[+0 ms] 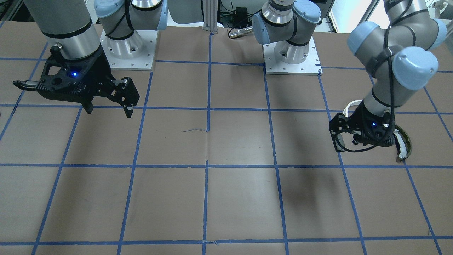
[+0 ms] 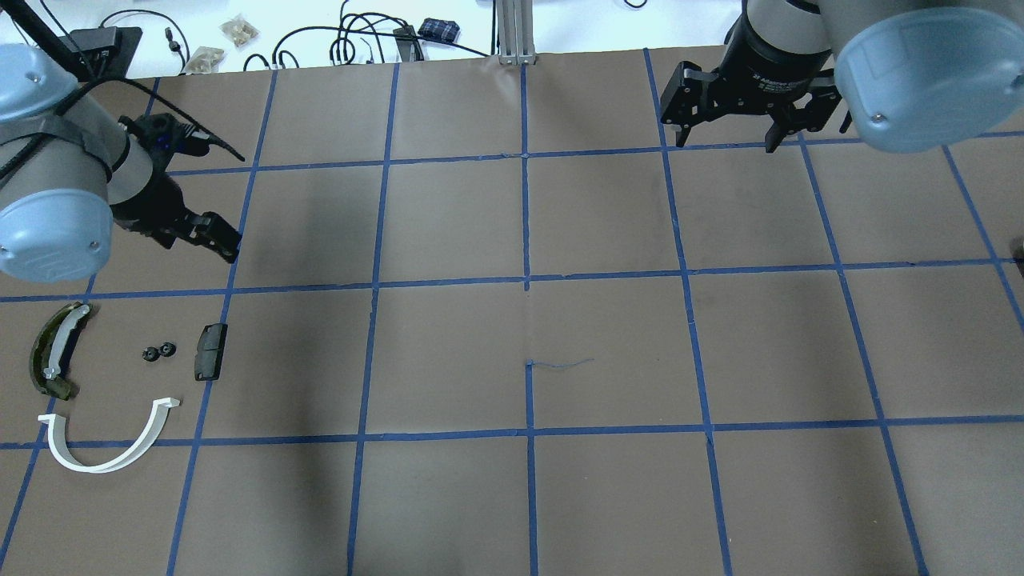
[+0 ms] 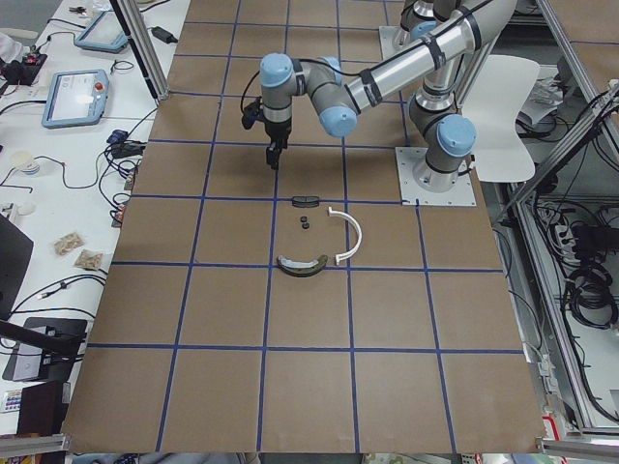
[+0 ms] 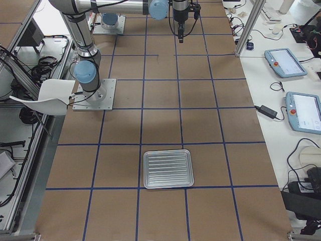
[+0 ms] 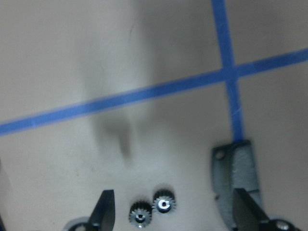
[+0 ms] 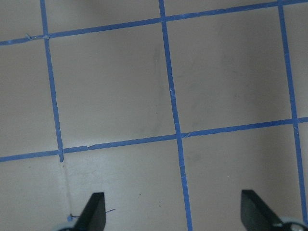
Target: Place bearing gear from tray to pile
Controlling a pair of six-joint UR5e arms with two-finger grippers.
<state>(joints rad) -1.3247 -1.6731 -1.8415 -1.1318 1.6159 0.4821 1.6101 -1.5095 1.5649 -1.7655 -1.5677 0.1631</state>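
The pile lies at the table's left: a white half-ring arc (image 2: 108, 448), an olive-green curved piece (image 2: 50, 356) with a white insert, a dark block (image 2: 210, 352) and two small dark bearing gears (image 2: 158, 352). In the left wrist view the gears (image 5: 151, 209) lie on the table between my fingers and the block (image 5: 236, 175) lies to their right. My left gripper (image 2: 212, 236) is open and empty, hovering just beyond the pile. My right gripper (image 2: 730, 132) is open and empty, high over the far right of the table. The ridged metal tray (image 4: 168, 168) is empty.
The table is brown paper with a blue tape grid. The two arm bases (image 1: 292, 53) stand on white plates at the robot's edge. Cables and small bags (image 2: 240, 30) lie beyond the far edge. The tray sits toward the table's right end, outside the overhead view.
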